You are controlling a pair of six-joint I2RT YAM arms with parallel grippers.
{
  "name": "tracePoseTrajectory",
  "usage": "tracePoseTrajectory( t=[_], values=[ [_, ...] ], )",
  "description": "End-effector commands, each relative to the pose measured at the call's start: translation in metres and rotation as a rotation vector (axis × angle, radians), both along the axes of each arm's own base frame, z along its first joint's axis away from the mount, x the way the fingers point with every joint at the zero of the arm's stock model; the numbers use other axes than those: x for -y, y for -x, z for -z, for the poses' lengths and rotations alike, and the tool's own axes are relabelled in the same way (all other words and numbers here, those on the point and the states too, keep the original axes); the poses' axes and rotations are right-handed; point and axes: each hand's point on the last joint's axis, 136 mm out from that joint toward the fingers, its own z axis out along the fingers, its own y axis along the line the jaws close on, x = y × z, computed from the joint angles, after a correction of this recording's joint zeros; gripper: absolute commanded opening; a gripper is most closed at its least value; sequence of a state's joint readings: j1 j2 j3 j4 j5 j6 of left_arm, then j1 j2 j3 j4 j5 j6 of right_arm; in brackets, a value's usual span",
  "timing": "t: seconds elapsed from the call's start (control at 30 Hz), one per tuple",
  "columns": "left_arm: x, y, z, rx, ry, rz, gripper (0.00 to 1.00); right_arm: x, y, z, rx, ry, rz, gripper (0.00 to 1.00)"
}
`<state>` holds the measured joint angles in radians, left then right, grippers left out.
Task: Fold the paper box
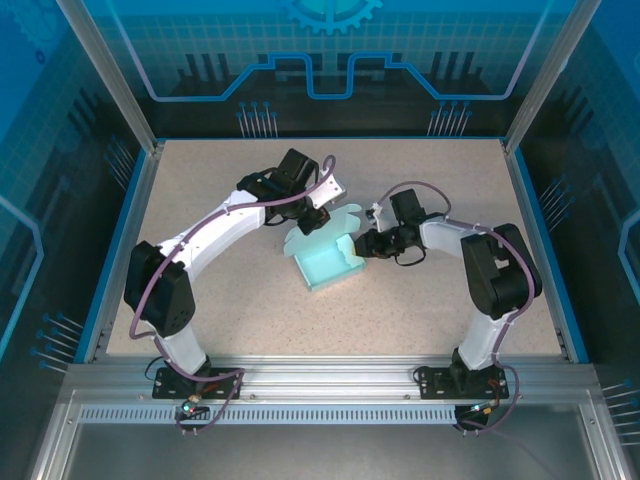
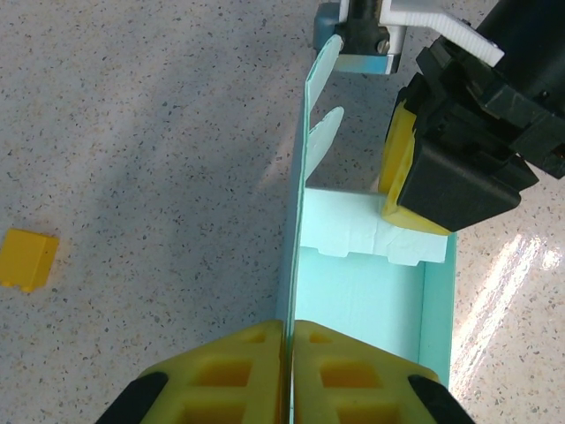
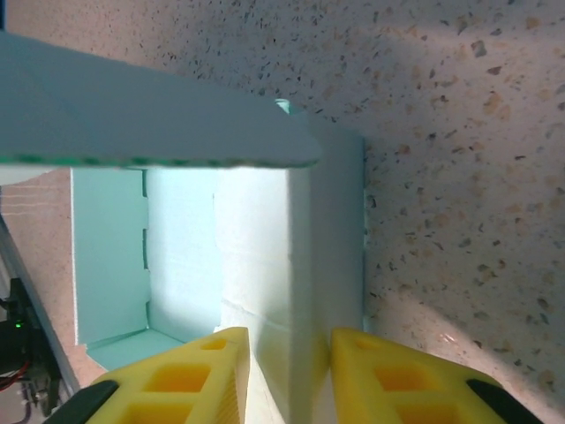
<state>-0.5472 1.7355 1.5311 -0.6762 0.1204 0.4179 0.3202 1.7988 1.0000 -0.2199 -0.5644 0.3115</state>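
Left jaws pinched the paper box (image 2: 371, 291) by one wall; right jaws straddled a folded-over wall, grip unclear. I judged a square, gentle squeeze best.

**Around the Work: Bench, Frame and a Stray Block**

A speckled beige worktop (image 1: 250, 330) carries everything. A blue rim (image 1: 118, 262) runs along its left, far and right edges. Aluminium posts (image 1: 108, 75) rise at the two far corners. Clear panels (image 1: 420, 40) span the back between them, printed with a blue circuit-line graphic and a gear emblem (image 1: 330, 12) at the top. An aluminium beam (image 1: 320, 378) lies along the near edge, with a slotted strip (image 1: 320, 412) just in front of it. In the left wrist view a small yellow block (image 2: 26, 259) lies flat on the worktop; its nearest edge cannot be told.
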Motion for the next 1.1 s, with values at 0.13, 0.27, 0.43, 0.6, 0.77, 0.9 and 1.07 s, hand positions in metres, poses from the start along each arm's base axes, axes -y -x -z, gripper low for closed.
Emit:
tracePoseTrajectory(
  t=[0.13,0.27,0.43,0.6,0.77,0.9,1.07],
  values=[
    [0.006,-0.003,-0.009,0.008,0.015,-0.019,0.12,-0.009,0.009,0.004,0.068,0.126,-0.006,0.28],
    [0.003,-0.003,-0.01,0.01,0.005,-0.027,0.12,-0.007,0.01,0.01,0.122,0.232,-0.002,0.27],
    [0.002,-0.004,-0.01,0.015,-0.004,-0.035,0.12,-0.003,0.01,0.016,0.17,0.338,0.001,0.24],
    [0.0,-0.004,-0.008,0.012,-0.012,-0.041,0.12,0.005,0.013,0.019,0.233,0.489,-0.005,0.2],
    [0.0,-0.004,-0.004,0.006,-0.013,-0.044,0.12,0.015,0.015,0.024,0.265,0.624,-0.003,0.18],
    [0.0,-0.004,-0.002,0.002,-0.013,-0.044,0.12,0.023,0.016,0.03,0.277,0.723,0.0,0.15],
    [0.0,-0.003,0.0,-0.001,-0.014,-0.044,0.12,0.034,0.019,0.034,0.292,0.836,0.013,0.12]
  ],
)
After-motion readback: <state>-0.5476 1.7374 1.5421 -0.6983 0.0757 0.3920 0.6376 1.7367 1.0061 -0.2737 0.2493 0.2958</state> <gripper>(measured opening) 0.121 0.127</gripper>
